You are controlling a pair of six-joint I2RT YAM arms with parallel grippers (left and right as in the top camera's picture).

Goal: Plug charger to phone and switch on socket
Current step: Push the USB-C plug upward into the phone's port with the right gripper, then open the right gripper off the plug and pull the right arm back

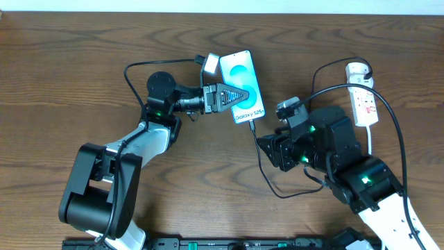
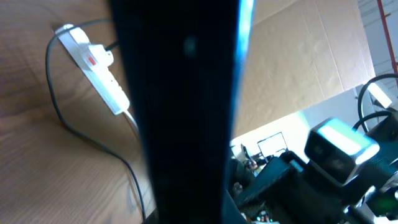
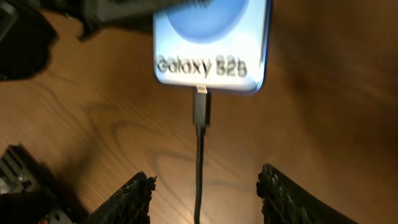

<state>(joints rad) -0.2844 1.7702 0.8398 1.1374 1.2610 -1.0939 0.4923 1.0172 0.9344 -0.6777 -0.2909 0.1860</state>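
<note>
Phone (image 3: 211, 43) glows pale blue, white text band at one end, black charger (image 3: 201, 111) plug seated there; left claw (image 1: 232, 94) pinches phone, right claw (image 3: 205, 186) spread.

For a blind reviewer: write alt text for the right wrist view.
A black charger plug sits in the end of the phone, its screen reading Galaxy S25, held above a wooden table. The right claw stands open below, fingers either side of the cable.
</note>
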